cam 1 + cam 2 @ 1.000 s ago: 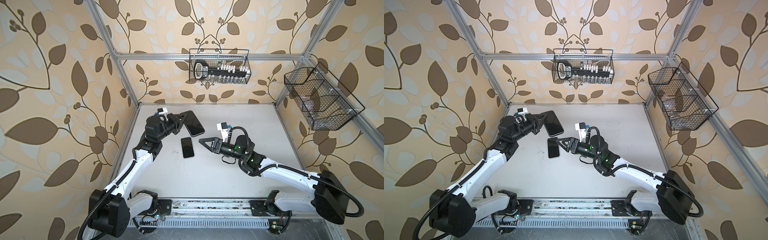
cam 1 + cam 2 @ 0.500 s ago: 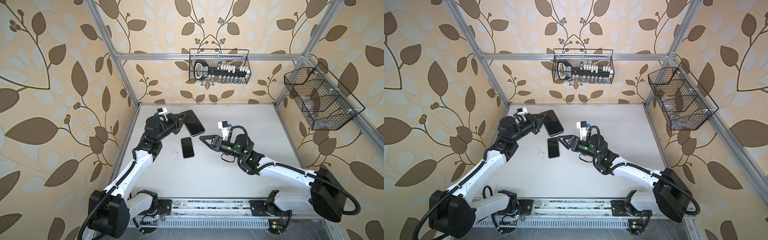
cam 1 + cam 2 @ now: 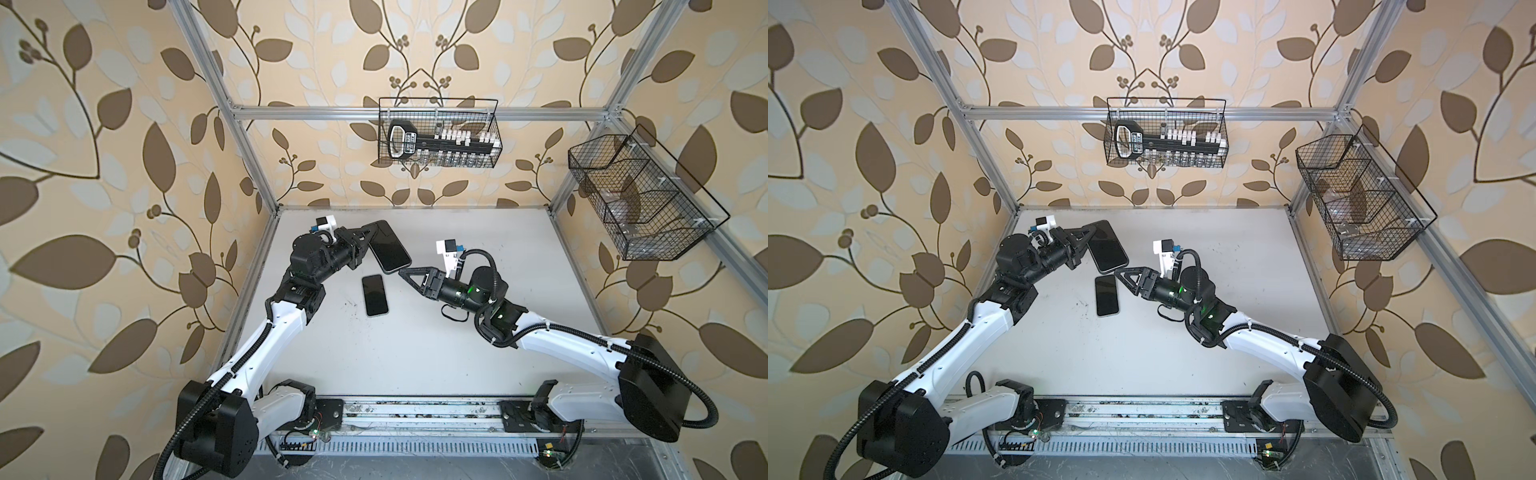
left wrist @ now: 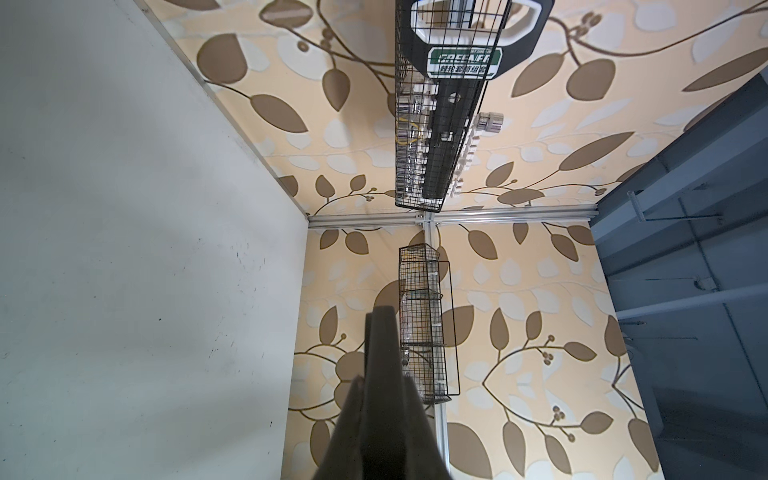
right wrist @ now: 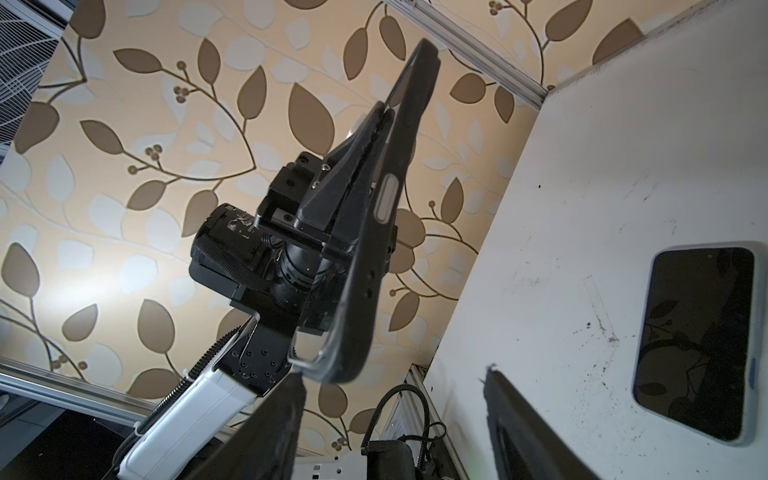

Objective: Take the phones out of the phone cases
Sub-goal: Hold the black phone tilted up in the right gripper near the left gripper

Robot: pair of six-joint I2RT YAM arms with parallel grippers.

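Note:
A black phone case (image 3: pixel 388 249) (image 3: pixel 1106 247) hangs tilted above the table, and my left gripper (image 3: pixel 368 237) (image 3: pixel 1087 239) is shut on its long edge. In the left wrist view the case (image 4: pixel 384 353) shows edge-on between the fingers. The phone is still in the case; another phone (image 3: pixel 375 295) (image 3: pixel 1106 296), dark screen up with a pale blue rim, lies flat on the table below, apart from the case. My right gripper (image 3: pixel 402 273) (image 3: pixel 1117 274) stands open just by the case's lower end. In the right wrist view the case's lower corner (image 5: pixel 332 370) hovers over one fingertip (image 5: pixel 291 386), with the other phone (image 5: pixel 698 340) off to the side.
A wire basket (image 3: pixel 438 133) with a tool set hangs on the back wall. Another wire basket (image 3: pixel 636 199) hangs on the right wall. The white table (image 3: pixel 457 353) is bounded by aluminium frame posts, with a rail along the front edge.
My right gripper has edged slightly toward the case's lower end and its jaws have narrowed a little. The left gripper, the case and both phones have not moved.

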